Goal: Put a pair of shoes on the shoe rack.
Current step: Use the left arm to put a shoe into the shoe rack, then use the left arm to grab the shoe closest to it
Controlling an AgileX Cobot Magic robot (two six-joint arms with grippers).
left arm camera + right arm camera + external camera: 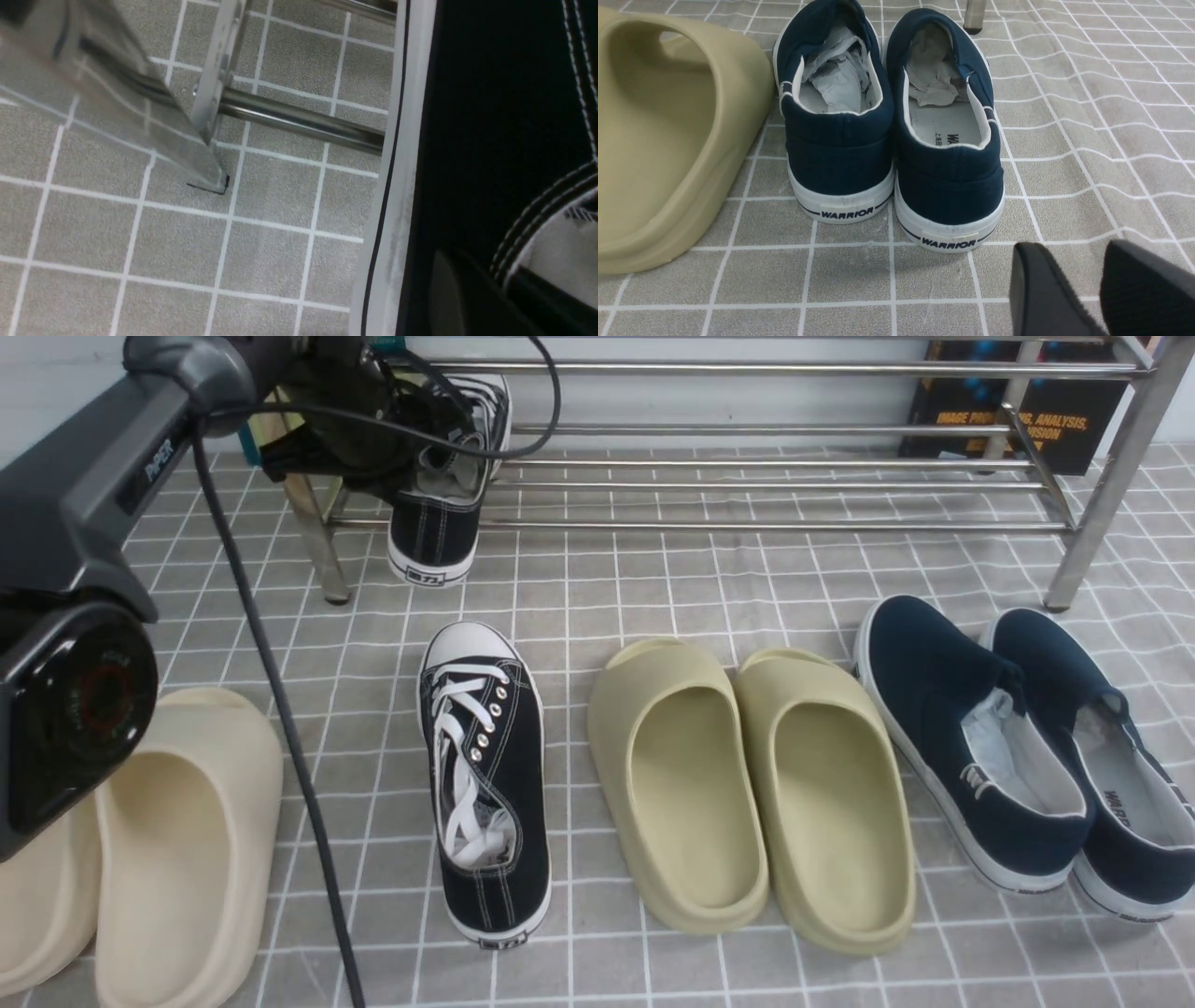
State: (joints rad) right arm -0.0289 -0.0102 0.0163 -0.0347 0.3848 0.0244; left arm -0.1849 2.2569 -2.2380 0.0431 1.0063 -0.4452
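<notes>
A sneaker is gripped by the closed left gripper at the rack's left end. The other sneaker is left on the floor. The right gripper is seen open, empty.

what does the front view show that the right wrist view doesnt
Only the front view: the left gripper shut on a black sneaker at the rack, the other sneaker on the mat, and the cream slides.
Only the right wrist view: the right gripper, open, and the WARRIOR heel labels.
Both: the navy slip-ons, one olive slide, the mat and one rack leg.
</notes>
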